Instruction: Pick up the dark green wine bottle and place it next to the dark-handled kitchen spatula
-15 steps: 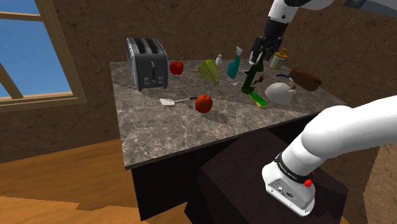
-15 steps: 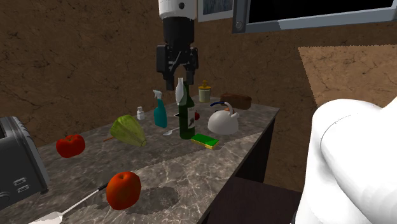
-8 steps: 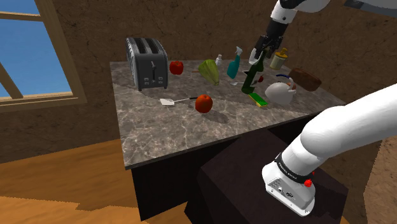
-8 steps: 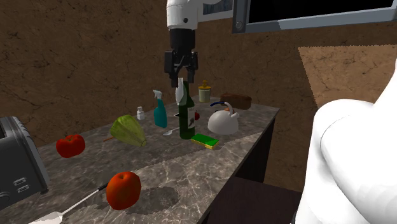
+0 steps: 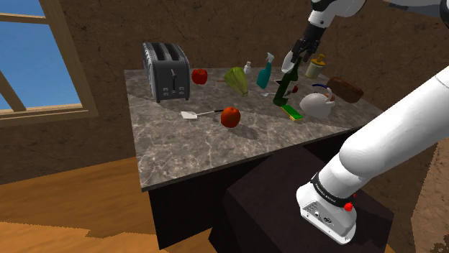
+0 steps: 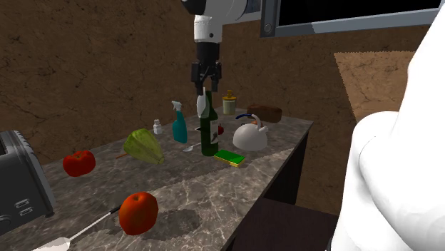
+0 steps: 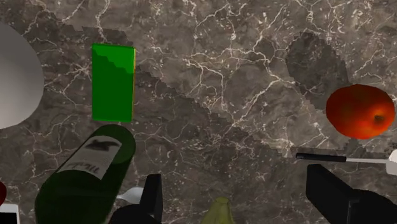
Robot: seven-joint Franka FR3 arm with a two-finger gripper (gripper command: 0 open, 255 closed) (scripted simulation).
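- The hand (image 6: 205, 84) hung at the upper middle of the second exterior view, just over the top of the dark green wine bottle (image 6: 208, 130).
- In the wrist view the two black fingers (image 7: 151, 198) of the hand (image 7: 235, 184) stood wide apart, with nothing clasped between them.
- In that view the wine bottle (image 7: 89, 178) lay outside the fingers, beside one of them, so it was not held.
- The wine bottle (image 5: 283, 90) stood upright on the marble surface (image 5: 216, 144), right of the middle of the shoulder view.
- A green sponge (image 6: 229, 157) lay just beside the bottle's foot, and a white kettle (image 6: 249, 136) stood near it on the right.
- A teal spray bottle (image 6: 179, 123) stood near the wine bottle, on its left in the second exterior view.
- The spatula (image 5: 198, 113), with a dark handle and a white blade, lay flat in the middle of the shoulder view, well apart from the wine bottle.
- A red-orange fruit (image 5: 230, 116) sat just beside the end of the spatula's handle.
- A dark toaster (image 5: 167, 70) stood at the upper left part of the surface.
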